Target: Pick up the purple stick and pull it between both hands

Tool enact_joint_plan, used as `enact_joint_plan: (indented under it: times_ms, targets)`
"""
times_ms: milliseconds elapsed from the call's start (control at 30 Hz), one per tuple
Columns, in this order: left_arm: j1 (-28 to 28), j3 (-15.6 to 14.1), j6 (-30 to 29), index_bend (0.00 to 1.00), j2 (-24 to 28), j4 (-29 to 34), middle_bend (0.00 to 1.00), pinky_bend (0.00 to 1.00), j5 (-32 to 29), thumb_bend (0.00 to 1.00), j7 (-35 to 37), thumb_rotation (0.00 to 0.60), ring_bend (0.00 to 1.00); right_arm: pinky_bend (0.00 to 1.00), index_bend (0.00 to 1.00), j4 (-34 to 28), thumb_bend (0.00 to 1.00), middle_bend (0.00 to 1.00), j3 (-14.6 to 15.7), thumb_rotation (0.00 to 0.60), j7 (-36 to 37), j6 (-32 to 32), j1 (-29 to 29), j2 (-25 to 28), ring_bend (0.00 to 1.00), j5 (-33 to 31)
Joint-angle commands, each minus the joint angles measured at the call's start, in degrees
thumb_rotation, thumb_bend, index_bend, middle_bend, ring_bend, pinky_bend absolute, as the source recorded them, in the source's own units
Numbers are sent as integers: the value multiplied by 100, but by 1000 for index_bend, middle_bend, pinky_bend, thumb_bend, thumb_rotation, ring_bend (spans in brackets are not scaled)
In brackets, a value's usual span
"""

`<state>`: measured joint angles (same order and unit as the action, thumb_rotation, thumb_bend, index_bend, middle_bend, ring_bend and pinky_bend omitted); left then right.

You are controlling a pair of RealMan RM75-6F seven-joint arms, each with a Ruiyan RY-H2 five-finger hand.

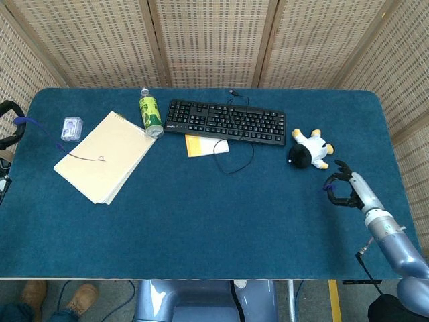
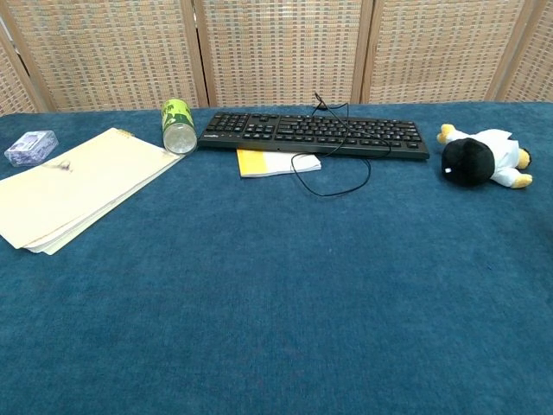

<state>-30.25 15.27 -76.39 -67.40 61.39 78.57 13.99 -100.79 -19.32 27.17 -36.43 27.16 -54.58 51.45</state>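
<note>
Right hand (image 1: 343, 188) is hovering near the tabletop's (image 1: 221, 215) right edge, fingers curled around a purple stick (image 1: 328, 181) scrap. Left hand (image 1: 9, 124), at the left edge, is pinching another purple piece.

Left robot hand (image 1: 8, 124) cut off by frame edge; purple stick (image 1: 80, 155) thin, hard to trace.

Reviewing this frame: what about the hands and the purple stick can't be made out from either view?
- Left hand: cut off by the head view's left edge; grip unclear.
- Right hand: small in the head view; its hold on the purple bit is unclear.
- Purple stick: too thin to trace.
- Chest view: neither hand in frame.
</note>
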Motion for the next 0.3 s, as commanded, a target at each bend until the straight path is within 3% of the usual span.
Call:
enact_joint_plan:
  times_ms: [33,300]
  targets:
    - [92,-133,-145,828,54,235,0,0,174,575,-48,600,0,0,739,-79,674,66,17,600,-500,-69,501,-429,0,-527]
    - [164,-288,-267,828,157,764,0,0,410,576,-359,600,0,0,739,-363,674,65,226,600,-1570,-561,1356,-1073,0,-1471]
